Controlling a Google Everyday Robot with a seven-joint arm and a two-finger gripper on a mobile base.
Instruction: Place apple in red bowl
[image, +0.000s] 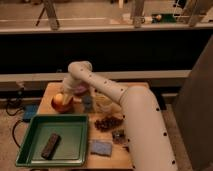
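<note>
Desk (46, 95): small, wooden, light brown, set against a low ledge under a long dark window band. Floor to the left: grey, with a dark cable and a blue item beside the desk's edge.

Tray (75, 150): green, rectangular, at the desk's front left. One dark oblong block (50, 145) lies inside it, tilted.

Bowl (62, 106): red, shallow, at the desk's back left, just behind the tray. Apple (59, 100): yellow-orange with a red blush, sitting in the bowl.

Purple-pink item (81, 89): behind the bowl, mostly hidden by my arm.

Cup (104, 103): pale, near mid-desk, right of the bowl. A small greyish upright object (88, 103) stands between bowl and cup.

Dark clustered heap (107, 122): in front of the cup. Small dark piece (119, 136): nearer the front edge. Blue sponge (101, 147): at the front, just right of the tray.

My arm (142, 120): white, rising from the lower right, running back over the desk's right half, bending at an elbow over the back edge, then dropping toward the bowl.

My gripper (65, 98): at the apple's right side, over the bowl. State of jaws: I cannot tell.
</note>
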